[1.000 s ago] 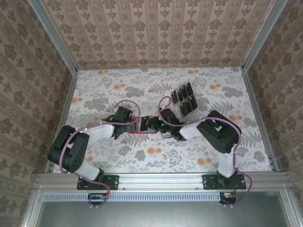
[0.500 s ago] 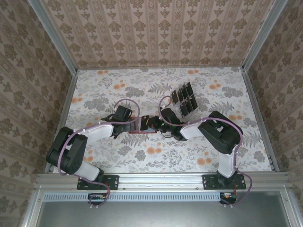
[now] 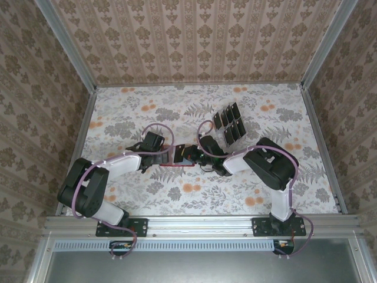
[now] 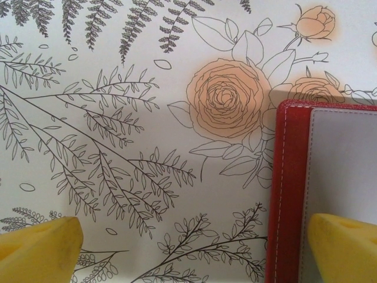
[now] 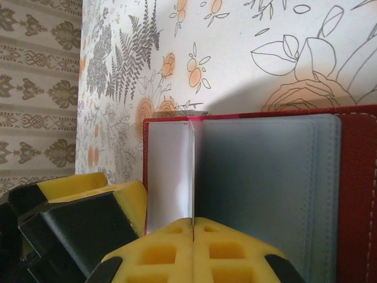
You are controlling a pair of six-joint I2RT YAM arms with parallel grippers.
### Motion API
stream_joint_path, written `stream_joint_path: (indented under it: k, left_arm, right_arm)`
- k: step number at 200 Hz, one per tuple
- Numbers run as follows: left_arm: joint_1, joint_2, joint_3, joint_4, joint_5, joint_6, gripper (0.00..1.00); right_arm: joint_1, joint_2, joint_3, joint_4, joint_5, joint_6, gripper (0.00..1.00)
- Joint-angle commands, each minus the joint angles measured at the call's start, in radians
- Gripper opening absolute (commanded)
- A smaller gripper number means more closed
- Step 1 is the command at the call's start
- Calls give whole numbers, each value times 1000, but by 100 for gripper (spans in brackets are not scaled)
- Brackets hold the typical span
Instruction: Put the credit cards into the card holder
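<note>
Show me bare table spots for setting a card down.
Bare table lies far left, beyond the left arm; far right, between the credit cards and right wall; and near, between it and the right arm. Crowded: centre, around the card holder.
</note>
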Motion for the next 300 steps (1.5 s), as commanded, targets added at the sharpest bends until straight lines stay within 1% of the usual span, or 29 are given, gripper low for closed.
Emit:
stream_joint_path:
  k: [1,62,96,141,161,226,268,300]
  left_arm:
    - [-6,10,-4,-5,-7,9,100]
    - [-9,13,-10,-11,-14,-2,99]
    - [-14,19,-8,-31,-40,-10,98]
    - [-39,73,30,-94,-103,7,98]
    - [-46,85,30,-101,-108,2,97]
    - [-56,28,-10,-112,-115,-35,98]
    - [-59,-11,-45,-119,-82,-85,98]
    - [-64,-41,-63,-121,-89,-102,98]
  right_arm:
    - [-6,18,17,40,-25,23,0]
    - [-6,5,-6,94,-31,29,0]
    - [-6,-26,-27,104,-18,20,0]
    - [-6,-48,-44,90,6,6,0]
    - [-6,-52,-51,90,11,6,0]
    - [-4,-39,-49,127,10,1,0]
    - [0,-29,-34,131,9,1,0]
    - [5,-27,-30,133,5,-2,0]
